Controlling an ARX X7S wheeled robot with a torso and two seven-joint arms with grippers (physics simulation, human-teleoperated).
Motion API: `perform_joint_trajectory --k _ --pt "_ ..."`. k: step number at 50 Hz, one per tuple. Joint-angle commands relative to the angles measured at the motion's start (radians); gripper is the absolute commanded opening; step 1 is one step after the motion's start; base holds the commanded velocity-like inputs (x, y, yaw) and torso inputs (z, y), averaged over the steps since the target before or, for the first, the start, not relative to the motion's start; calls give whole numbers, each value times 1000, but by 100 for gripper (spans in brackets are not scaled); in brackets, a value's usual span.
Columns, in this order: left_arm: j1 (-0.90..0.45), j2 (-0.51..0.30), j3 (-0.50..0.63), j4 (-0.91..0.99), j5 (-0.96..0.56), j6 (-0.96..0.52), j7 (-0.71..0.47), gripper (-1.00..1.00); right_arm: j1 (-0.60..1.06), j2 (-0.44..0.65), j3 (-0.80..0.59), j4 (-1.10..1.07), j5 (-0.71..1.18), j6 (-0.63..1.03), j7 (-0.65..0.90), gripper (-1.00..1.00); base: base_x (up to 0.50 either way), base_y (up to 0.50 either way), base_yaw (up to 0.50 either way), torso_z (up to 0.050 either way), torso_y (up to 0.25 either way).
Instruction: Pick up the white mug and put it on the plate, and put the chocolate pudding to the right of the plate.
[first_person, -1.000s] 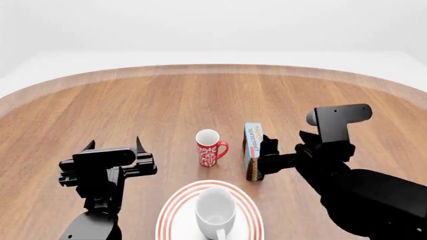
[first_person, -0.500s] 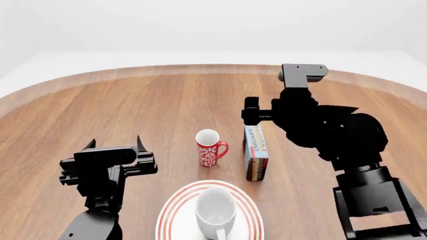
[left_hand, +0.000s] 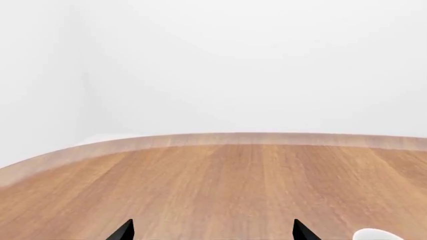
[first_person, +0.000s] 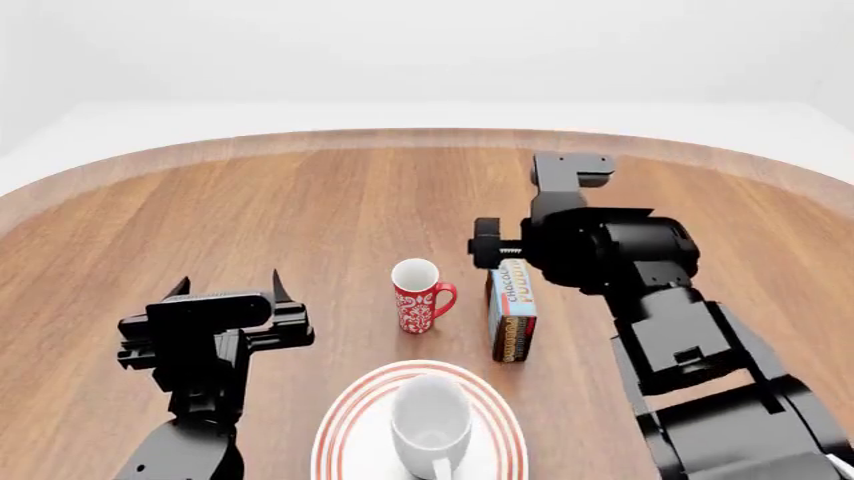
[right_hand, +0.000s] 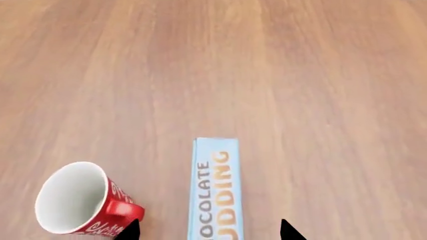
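The right gripper (right_hand: 207, 231) hangs spread above the chocolate pudding (first_person: 513, 308), which stands beyond the plate (first_person: 350, 425), not yet to its right. The white mug (first_person: 430, 421) already sits on that plate. The left gripper (first_person: 230, 292) waits spread, empty.

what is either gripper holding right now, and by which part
Nothing: the left gripper is open over bare table, and the right gripper is open above the chocolate pudding, not gripping it.

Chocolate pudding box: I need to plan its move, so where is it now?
In the head view the chocolate pudding box stands on the table just right of the red mug, beyond the plate's right edge, with the right gripper poised above it.
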Motion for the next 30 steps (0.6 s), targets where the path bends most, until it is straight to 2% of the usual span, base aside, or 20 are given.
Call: perform_joint_trajectory --k 1,30 --pt "2 -3 1 -3 -3 3 -2 100 80 -77 -24 296 -82 -113 -112 100 0 0 0 0 0" --pt "6 -11 4 6 -10 6 -10 100 12 -88 335 297 -469 -48 -198 100 0 0 0 0 0"
